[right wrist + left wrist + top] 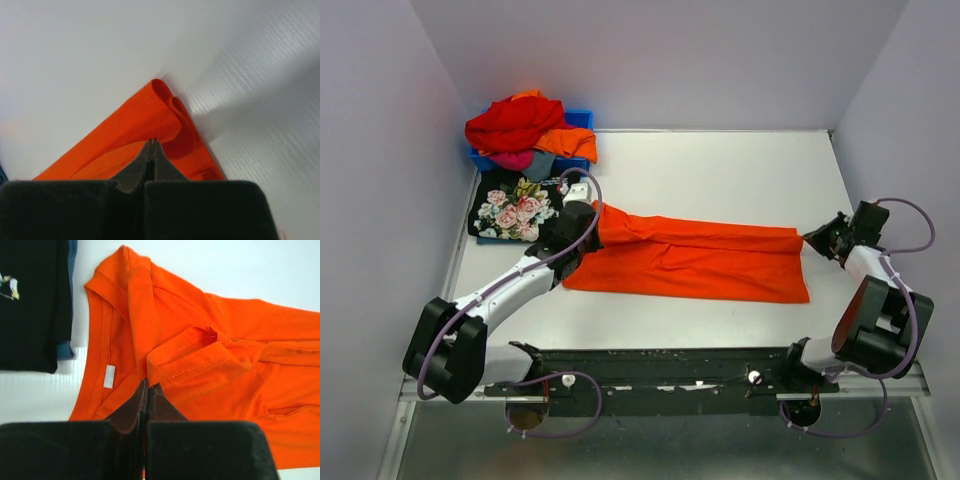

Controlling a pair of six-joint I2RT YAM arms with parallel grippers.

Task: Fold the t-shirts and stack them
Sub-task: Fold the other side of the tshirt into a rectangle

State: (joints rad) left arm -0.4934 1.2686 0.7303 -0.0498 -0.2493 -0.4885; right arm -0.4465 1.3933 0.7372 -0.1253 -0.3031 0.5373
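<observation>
Black rose tee [510, 210] sits folded at far left, below the heaped tees [515, 122] in the blue bin [582, 118]. Right of it, the left gripper [147, 390], fingers pressed together, seems pinched on the collar end of the orange t-shirt [700, 262]. The shirt is a long strip across mid-table, light and limp, and best carried by both ends. The right gripper [151, 142], likewise closed, nips the hem corner. How many plies either holds is hidden.

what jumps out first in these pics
A bright orange shirt lies stretched across the middle of the table, with the left gripper at its collar end and the right gripper at its hem corner, both shut. At the far left a heap of shirts overflows a blue bin, and a black rose-print shirt lies folded in front of it.
</observation>
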